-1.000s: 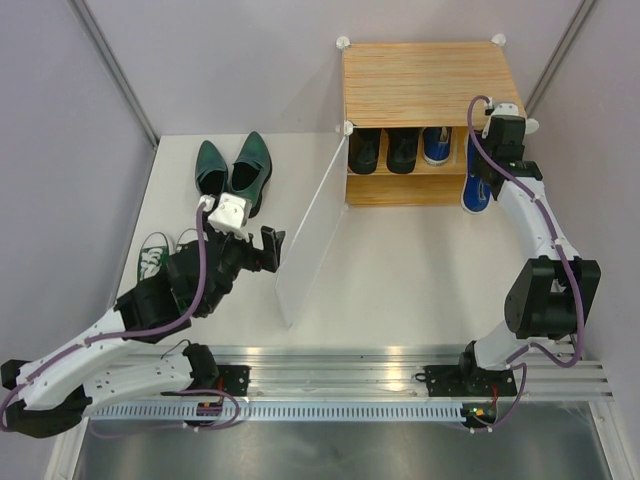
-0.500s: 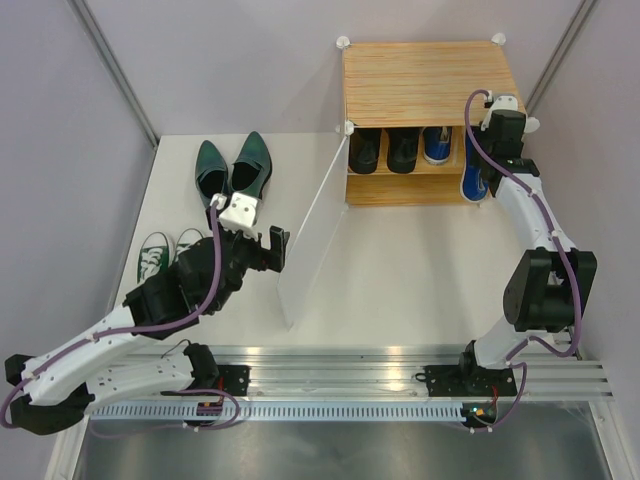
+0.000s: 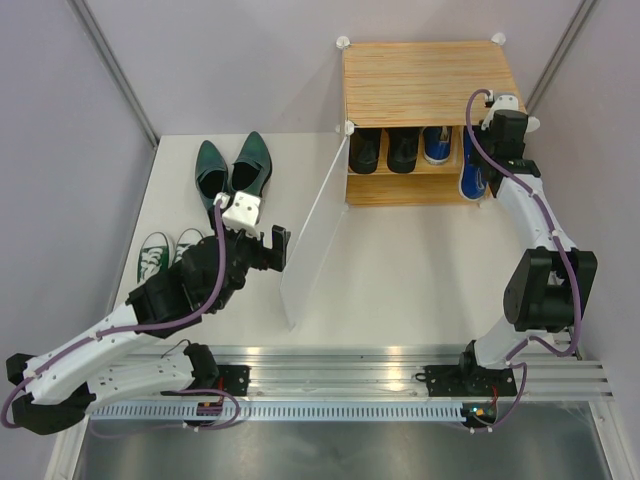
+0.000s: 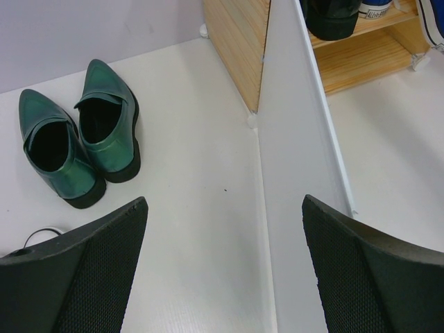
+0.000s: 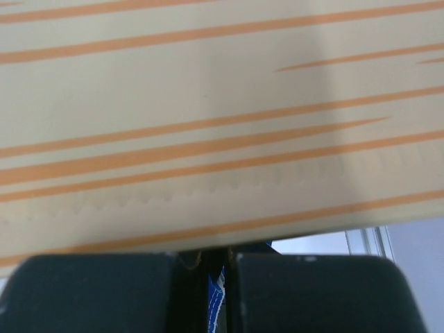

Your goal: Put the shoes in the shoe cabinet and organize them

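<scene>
Far left of the shoe cabinet (image 3: pixel 425 85), green white-toed sneakers (image 3: pixel 165 250) and dark green pointed shoes (image 3: pixel 232 172) sit on the table (image 3: pixel 400 270). Nearer, the left gripper (image 3: pixel 276 247) hangs, jaws spread, beside the cabinet's open door panel (image 3: pixel 315 230). Inside the cabinet are black shoes (image 3: pixel 385 150) and a blue sneaker (image 3: pixel 436 146). At its right edge, the right gripper (image 3: pixel 480 160) pinches a second blue sneaker (image 3: pixel 468 175).

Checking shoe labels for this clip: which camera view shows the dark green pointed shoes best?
The left wrist view: both dark green pointed leather shoes lie close and unobstructed, side by side. The top external view shows them small and far off. The right wrist view shows only the shoe cabinet, its wood-grain panel filling the frame.
</scene>
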`<state>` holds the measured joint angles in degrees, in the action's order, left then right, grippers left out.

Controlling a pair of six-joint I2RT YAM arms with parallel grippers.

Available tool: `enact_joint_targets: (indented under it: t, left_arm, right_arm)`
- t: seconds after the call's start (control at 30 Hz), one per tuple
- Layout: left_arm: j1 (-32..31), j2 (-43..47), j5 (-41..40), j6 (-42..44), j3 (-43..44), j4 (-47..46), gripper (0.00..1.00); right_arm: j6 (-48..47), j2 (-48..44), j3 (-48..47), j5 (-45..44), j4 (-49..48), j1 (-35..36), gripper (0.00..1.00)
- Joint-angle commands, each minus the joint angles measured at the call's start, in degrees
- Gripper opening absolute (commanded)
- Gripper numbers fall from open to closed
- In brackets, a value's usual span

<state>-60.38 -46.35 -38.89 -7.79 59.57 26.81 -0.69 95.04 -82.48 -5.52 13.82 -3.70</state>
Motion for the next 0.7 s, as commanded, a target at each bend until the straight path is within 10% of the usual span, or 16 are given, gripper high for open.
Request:
enact_joint_targets:
  t: [0.0,0.3,0.67]
  left_arm:
    - [0.4,-0.1,0.0,1.9,-0.4,-1.8,0.94]
    - [0.4,-0.1,1.0,2.1,-0.4,-1.8,0.94]
    - [0.4,0.5,1.5,1.9,-0.3,-1.8,0.94]
  right_arm:
    - [0.5,0.3,0.9,1.4,-9.3,0.3,0.06]
    - [2.4,0.1,1.7,1.1,-9.4,0.3,0.66]
    - [3.9,-4.4,3.8,1.8,-9.3,0.3,0.72]
